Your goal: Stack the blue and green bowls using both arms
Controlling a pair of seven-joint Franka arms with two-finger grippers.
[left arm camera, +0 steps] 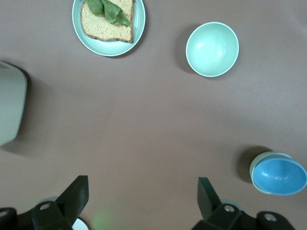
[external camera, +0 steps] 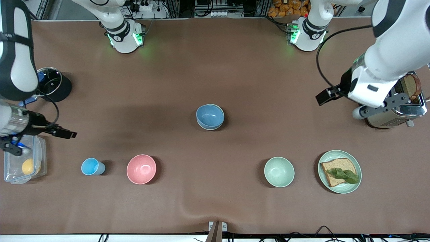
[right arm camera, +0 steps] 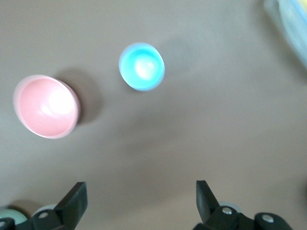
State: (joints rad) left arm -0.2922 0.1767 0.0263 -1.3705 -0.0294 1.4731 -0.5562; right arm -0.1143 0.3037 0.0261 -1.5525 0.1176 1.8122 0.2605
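Blue bowl: nested in the green bowl at mid-surface.
Bowls: four, with one mint bowl and one pink bowl.
Plate: bread with a leaf.
Left gripper: jaws wide, empty, over bare table near the toaster.
Right gripper: jaws wide, empty, over bare table near the plastic box.

I see the blue bowl nested in the green bowl at table centre. From it, a mint bowl sits at four o'clock, a pink bowl at eight, with a light-blue cup beside the pink one. Both arms move high over the table's ends.
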